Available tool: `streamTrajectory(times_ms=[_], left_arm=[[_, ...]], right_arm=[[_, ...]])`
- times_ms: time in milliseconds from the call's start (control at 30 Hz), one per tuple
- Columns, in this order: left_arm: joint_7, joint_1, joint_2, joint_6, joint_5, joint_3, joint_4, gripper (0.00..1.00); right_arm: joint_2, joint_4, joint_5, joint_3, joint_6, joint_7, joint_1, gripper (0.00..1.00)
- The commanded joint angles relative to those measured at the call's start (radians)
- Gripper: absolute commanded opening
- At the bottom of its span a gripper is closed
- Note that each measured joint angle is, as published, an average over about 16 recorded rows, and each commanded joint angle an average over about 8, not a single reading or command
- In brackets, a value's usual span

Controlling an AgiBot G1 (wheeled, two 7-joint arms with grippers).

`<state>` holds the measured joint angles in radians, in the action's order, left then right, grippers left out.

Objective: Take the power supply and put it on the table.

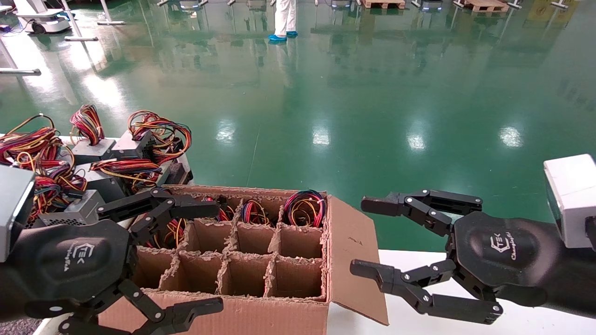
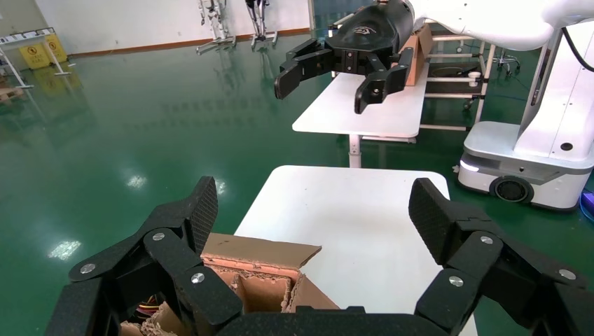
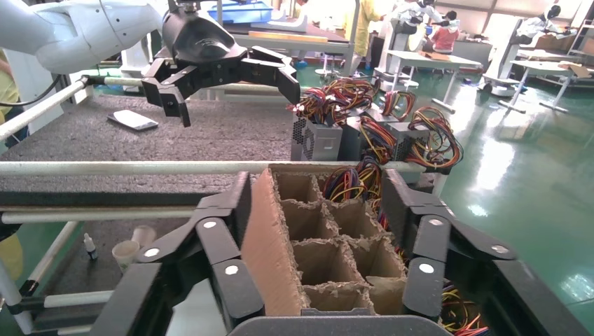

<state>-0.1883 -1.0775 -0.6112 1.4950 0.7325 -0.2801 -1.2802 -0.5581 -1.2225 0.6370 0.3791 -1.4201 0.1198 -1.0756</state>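
In the head view the left gripper hangs over the near left corner of the divided cardboard box, its black jointed fingers spread wide and holding nothing; the upper finger crosses the box's far left cells without clearly touching them. The right gripper hovers just right of the box's open flap, above the smooth white tabletop, likewise released and empty. The box is raw brown corrugated card with ragged torn dividers; most cells show bare, while looped red, yellow, blue and black wires fill the far row. Left of the box, finished power supplies stand crowded together, silver-grey metal boxes with honeycomb vents and wire loops on top. In the left wrist view the left gripper's textured pads gape wide over the box corner and the white tabletop, with the right gripper open farther off. In the right wrist view the right gripper straddles the box flap without closing on it; beyond lie the power supplies on the grey speckled table edged by a pale round rail, with the left gripper open above it
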Motion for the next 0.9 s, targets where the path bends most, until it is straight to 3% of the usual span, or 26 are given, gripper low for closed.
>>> streamTrajectory(times_ms=[33,267,533,733,900], left_arm=[[0.000,0.000,0.000,0.000,0.000,0.000,0.001,1.00],[-0.010,-0.001,-0.001,-0.006,0.000,-0.002,0.006,1.00],[-0.102,-0.058,-0.016,-0.053,0.050,-0.037,0.055,1.00],[-0.128,-0.132,-0.034,-0.101,0.174,-0.084,0.114,1.00],[-0.056,-0.190,-0.058,-0.170,0.341,-0.128,0.188,1.00]], right_arm=[[0.000,0.000,0.000,0.000,0.000,0.000,0.000,0.00],[0.000,0.000,0.000,0.000,0.000,0.000,0.000,0.00],[0.000,0.000,0.000,0.000,0.000,0.000,0.000,0.00],[0.000,0.000,0.000,0.000,0.000,0.000,0.000,0.00],[0.000,0.000,0.000,0.000,0.000,0.000,0.000,0.00]])
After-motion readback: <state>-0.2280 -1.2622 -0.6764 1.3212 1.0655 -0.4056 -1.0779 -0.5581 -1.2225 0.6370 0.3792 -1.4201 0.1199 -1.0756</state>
